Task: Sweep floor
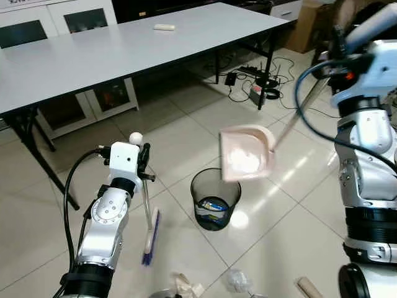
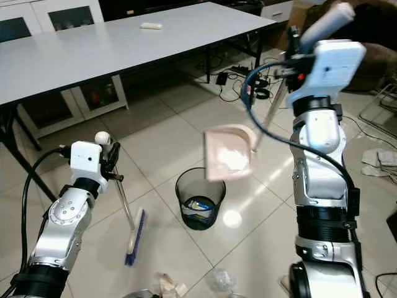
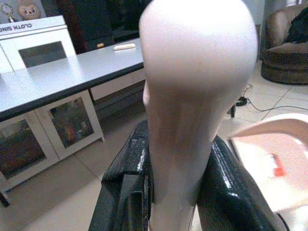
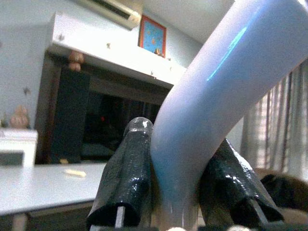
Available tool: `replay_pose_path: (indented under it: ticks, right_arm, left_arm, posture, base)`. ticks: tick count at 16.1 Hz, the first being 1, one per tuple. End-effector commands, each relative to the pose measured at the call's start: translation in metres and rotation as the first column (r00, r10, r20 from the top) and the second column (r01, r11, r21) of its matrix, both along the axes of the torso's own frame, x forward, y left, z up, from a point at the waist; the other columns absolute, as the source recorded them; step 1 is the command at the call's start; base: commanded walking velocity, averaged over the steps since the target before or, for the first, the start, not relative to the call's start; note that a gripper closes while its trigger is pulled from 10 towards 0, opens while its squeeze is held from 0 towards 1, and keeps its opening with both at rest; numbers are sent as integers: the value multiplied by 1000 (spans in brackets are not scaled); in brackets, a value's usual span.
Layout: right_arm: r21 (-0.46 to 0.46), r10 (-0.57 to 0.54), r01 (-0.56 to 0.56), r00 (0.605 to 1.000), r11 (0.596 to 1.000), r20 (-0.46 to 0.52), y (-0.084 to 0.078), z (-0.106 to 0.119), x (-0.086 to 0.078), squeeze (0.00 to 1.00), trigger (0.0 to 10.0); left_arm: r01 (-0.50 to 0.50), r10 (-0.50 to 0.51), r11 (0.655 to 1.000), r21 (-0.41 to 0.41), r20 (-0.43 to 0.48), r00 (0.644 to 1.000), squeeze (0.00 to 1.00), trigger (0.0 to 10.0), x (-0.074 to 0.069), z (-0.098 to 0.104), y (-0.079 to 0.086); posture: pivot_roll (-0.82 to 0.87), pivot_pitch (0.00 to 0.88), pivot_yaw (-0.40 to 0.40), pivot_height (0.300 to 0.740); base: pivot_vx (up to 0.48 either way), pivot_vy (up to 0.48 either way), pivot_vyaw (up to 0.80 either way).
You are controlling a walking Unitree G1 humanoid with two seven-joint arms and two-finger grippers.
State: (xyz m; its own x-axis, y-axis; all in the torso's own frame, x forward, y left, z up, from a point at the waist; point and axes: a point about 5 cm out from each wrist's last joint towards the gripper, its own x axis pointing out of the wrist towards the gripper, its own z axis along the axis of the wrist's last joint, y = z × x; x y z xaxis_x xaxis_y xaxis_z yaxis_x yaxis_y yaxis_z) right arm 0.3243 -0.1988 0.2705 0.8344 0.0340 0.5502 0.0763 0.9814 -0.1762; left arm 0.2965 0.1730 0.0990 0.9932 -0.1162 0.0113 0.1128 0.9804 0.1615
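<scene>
Above the bin (image 1: 214, 198), right gripper (image 4: 175, 192) grips the tilted dustpan (image 1: 247, 153).

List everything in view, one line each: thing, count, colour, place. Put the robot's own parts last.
dustpan: one, pale pink, long handle, tilted in the air over the bin.
bin: one, black mesh, on the floor tiles between the arms, some rubbish inside.
broom: one, blue bristles on the floor, pale handle, upright.
table: one, long, grey-white top, black legs, behind the bin.
small object: one, whitish, on the table's far side.
cabinets: white, glass doors, behind the table.
cables: black tangle, on the floor under the table's right end.
litter: a few pale scraps, on the floor nearest the robot.
left gripper: black fingers shut on the broom handle.
right gripper: black fingers shut on the dustpan handle.
</scene>
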Motion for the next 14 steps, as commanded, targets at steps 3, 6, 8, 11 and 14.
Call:
replay_pose_path:
  ticks: [3,6,8,11,14]
  right_arm:
    - [-48,-287,296,948,954,135,-44,18,-18,0,10000]
    - [-57,-374,371,926,927,-49,-63,-20,-20,0,10000]
    - [-60,-458,456,864,888,-211,-75,-59,-23,0,10000]
    - [-103,-507,504,794,857,-335,-75,-105,-33,0,10000]
    - [-69,-519,540,755,839,-401,-72,-128,-45,0,10000]
  left_arm:
    - [8,-8,1000,13,25,1000,0,10000,6,6,-1]
    - [4,-4,1000,16,-14,1000,0,10000,3,-3,0]
    - [-7,8,1000,12,-45,999,0,10000,0,-10,2]
    - [-2,4,1000,22,-72,997,0,10000,-8,-19,3]
    - [3,-3,1000,0,-76,997,0,10000,-10,-21,2]
  posture:
    - [-51,0,60,740]
    - [-55,0,52,740]
    - [-53,0,50,740]
    - [-46,0,47,740]
    - [-44,1,44,740]
  base:
    - [0,0,0]
    - [0,0,0]
    - [0,0,0]
    - [0,0,0]
    - [0,0,0]
